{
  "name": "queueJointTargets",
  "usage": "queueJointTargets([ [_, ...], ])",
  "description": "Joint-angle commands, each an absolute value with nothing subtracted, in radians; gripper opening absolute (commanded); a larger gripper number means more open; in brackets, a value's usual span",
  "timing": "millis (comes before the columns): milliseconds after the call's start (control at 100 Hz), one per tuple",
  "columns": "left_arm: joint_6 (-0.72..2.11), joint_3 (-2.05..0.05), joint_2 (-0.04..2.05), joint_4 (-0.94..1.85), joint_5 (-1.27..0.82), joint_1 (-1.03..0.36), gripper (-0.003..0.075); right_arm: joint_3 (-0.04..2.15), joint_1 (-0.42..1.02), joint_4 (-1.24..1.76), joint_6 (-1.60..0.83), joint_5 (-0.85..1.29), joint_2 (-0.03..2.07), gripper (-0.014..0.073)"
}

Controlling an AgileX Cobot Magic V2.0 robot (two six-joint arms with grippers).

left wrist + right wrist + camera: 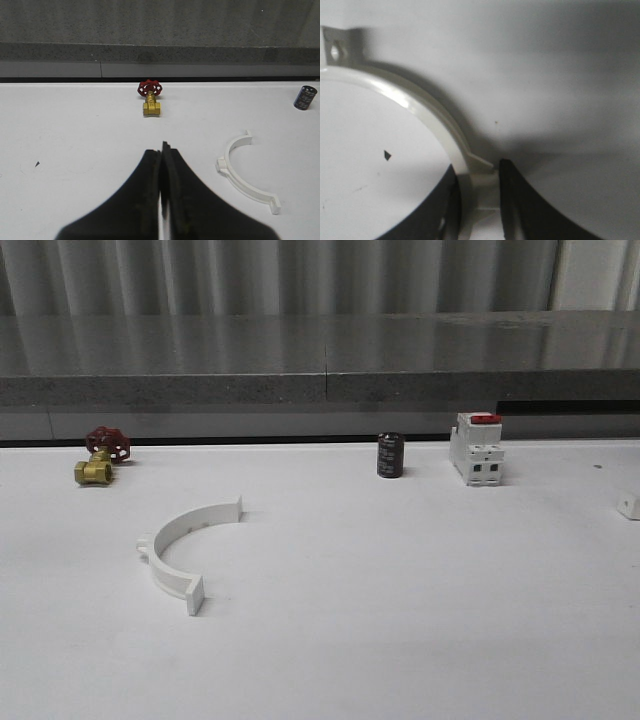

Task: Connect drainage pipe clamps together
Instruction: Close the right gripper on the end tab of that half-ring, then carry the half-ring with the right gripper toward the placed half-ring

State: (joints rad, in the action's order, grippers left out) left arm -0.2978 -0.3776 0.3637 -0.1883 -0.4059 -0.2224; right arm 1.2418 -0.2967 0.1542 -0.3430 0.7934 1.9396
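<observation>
One white half-ring drainage pipe clamp (pixel 178 545) lies flat on the white table, left of centre, its open side facing right; it also shows in the left wrist view (pixel 239 172). My left gripper (pixel 162 150) is shut and empty, hovering short of that clamp and apart from it. A second half-ring clamp (pixel 422 107) sits in my right gripper (pixel 479 172), whose black fingers (pixel 512 200) are closed on the boss at the middle of the arc. Its end tab with a hole (pixel 335 50) sticks out at the far end.
A brass valve with a red handwheel (pixel 100 455) stands at the back left. A black cylinder (pixel 390 455) and a white breaker with a red switch (pixel 477 448) stand at the back. A small white piece (pixel 628 505) shows at the right edge. A grey ledge (pixel 320 380) runs behind the table.
</observation>
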Motion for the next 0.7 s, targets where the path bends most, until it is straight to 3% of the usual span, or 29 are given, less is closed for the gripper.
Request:
queueJointTargets([
  [0, -0.298, -0.407, 0.367, -0.194, -0.332, -0.218, -0.002, 1.276, -0.289, 0.193, -0.347, 0.815, 1.879, 0.0048],
  [150, -0.298, -0.407, 0.367, -0.194, -0.332, -0.218, -0.002, 1.305, -0.206, 0.274, -0.263, 0.89, 1.831, 0.0048],
  [290, -0.298, -0.407, 0.367, -0.194, -0.332, -0.218, -0.002, 1.305, -0.016, 0.258, -0.141, 0.874, 1.769, 0.0048],
  [530, -0.298, -0.407, 0.367, -0.194, -0.332, -0.218, -0.002, 1.39, 0.376, 0.029, 0.318, 0.792, 1.771, 0.0019],
  [690, -0.298, -0.407, 0.367, -0.192, -0.332, -0.218, -0.002, 1.502, 0.53, -0.128, 0.564, 0.809, 1.851, 0.0002],
])
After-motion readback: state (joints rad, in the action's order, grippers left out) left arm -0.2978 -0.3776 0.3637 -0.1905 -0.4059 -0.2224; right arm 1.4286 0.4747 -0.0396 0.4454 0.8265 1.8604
